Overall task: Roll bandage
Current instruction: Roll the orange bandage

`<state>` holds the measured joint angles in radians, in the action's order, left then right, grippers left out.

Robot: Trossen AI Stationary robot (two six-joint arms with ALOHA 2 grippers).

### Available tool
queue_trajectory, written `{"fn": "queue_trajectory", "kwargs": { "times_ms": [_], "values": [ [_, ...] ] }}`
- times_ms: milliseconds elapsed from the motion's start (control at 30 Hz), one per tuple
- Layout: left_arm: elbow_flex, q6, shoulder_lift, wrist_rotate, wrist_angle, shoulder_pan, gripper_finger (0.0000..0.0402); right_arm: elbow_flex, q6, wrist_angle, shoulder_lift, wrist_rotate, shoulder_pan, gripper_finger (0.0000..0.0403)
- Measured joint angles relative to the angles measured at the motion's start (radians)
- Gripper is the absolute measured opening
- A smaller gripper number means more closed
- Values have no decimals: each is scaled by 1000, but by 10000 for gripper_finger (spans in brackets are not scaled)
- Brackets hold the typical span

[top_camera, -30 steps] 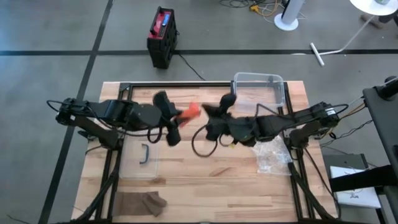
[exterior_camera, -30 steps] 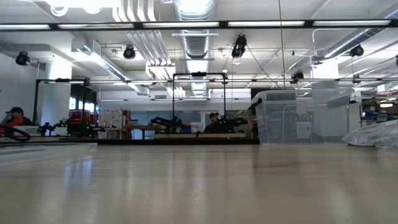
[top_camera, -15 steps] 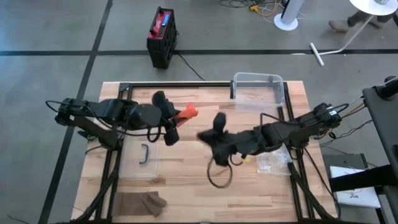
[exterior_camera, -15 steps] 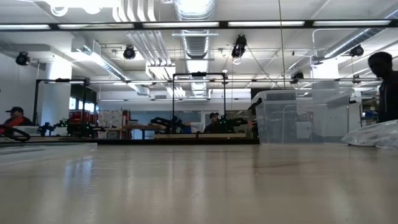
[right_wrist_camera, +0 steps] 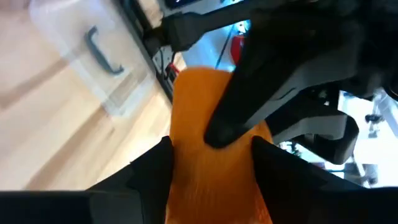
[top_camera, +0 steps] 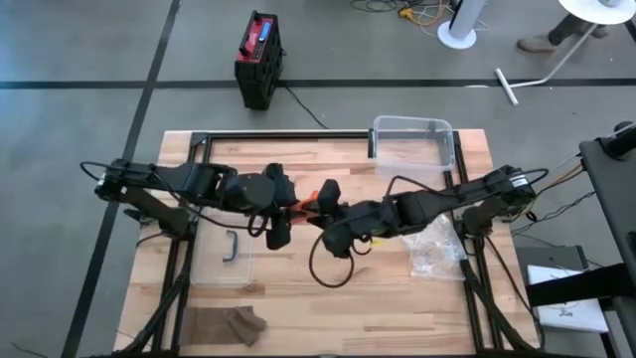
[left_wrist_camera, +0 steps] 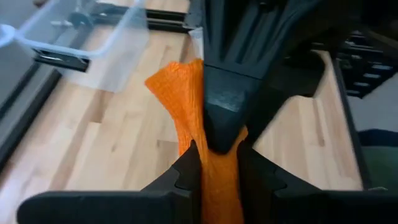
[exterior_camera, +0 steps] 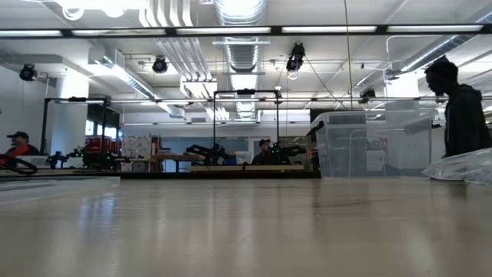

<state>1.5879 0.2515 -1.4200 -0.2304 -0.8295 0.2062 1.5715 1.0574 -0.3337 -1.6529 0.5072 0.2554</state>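
High view: L gripper [top_camera: 289, 204] and R gripper [top_camera: 320, 202] meet mid-table w/ the orange bandage [top_camera: 309, 204] between them. Low view: neither arm shows; clear bin [exterior_camera: 374, 144] far right. L wrist view: L fingers clamp bandage [left_wrist_camera: 202, 140]. R wrist view: R fingers parted around bandage [right_wrist_camera: 211, 168]; grip can't tell.

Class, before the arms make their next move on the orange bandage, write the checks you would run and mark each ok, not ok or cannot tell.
1. Left hand clamps the orange bandage: ok.
2. Right hand straddles the bandage with fingers apart on either side: ok; gripped or not: cannot tell.
3. Both hands meet at mid-table in the high view: ok.
4. Bandage lifted off the wooden table: ok, the low view shows nothing on the surface.
5. Clear bin stands away from the hands: ok.
6. How much is rolled: cannot tell.
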Motion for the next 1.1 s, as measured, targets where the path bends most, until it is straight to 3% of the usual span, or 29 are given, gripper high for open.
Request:
{"fn": "queue_trajectory", "kwargs": {
  "times_ms": [167, 333, 633, 1000, 1100],
  "values": [
    [0, 23, 6, 20, -5, -1, 67, 1, 27, -43, 0, 72, 0, 217],
    [1, 36, 9, 20, -12, -2, 66, 1, 0, -53, 11, 143, 0, 196],
    [3, 38, 9, 44, -14, 2, 70, -1, -32, -72, 28, 127, 37, 139],
    [3, 30, 9, 66, -41, 2, 66, -1, -92, -117, 53, 82, 55, 140],
    [1, 39, 12, 69, -123, 2, 68, -3, -151, -161, 77, 78, 56, 124]
  ]
}}
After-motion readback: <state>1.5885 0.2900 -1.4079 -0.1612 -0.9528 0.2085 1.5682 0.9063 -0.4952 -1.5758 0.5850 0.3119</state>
